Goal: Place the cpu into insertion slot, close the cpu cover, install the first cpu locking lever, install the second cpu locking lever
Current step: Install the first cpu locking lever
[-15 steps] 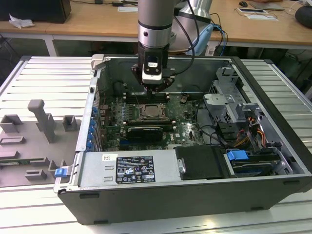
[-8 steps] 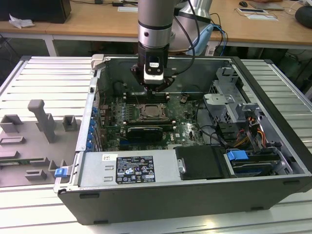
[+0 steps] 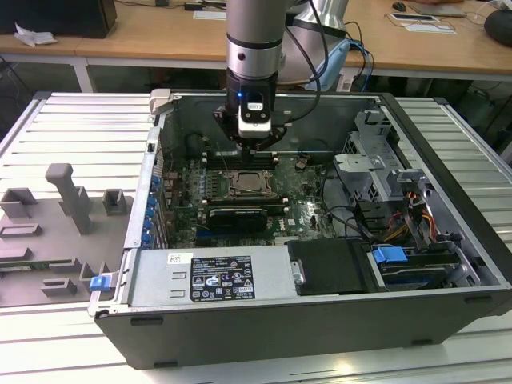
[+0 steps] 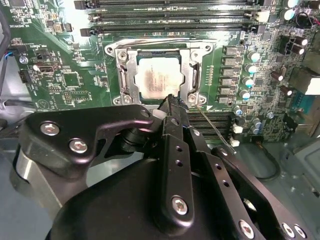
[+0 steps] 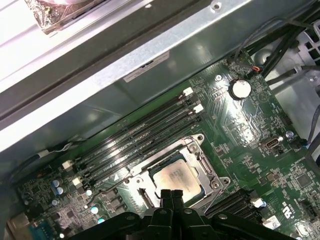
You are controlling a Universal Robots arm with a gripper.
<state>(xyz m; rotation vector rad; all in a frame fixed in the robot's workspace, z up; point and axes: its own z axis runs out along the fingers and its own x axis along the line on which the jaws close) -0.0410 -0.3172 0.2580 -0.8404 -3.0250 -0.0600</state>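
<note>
Power supply box (image 3: 210, 276), grey and labelled, lies nearest along the lower centre of the exterior view, inside the front wall of the open computer case (image 3: 320, 336).

Black card (image 3: 238, 216), long and narrow, sits just beyond it on the green board.

Insertion slot (image 4: 156, 49), silver-framed, is at the centre of the exterior view. The cpu (image 4: 157, 77) is seated in it, metal top up. The cpu cover (image 4: 131, 75) lies flat around the chip, its window framing the top, so placing and closing look done.

Locking lever (image 4: 216, 131), a thin wire rod, runs out from one corner of the socket across the board. It appears unlatched, which would explain why the tool waits here.

Gripper (image 4: 172, 101) hangs from the vertical arm, just above the socket's edge near that corner. Its fingers (image 5: 166, 196) are pressed together with nothing between them, a narrow tip suited to pushing a wire.

Memory slots (image 4: 170, 20), long and dark, run just past the socket.

Desks (image 3: 160, 36), wooden, cross the top of the exterior view.
</note>
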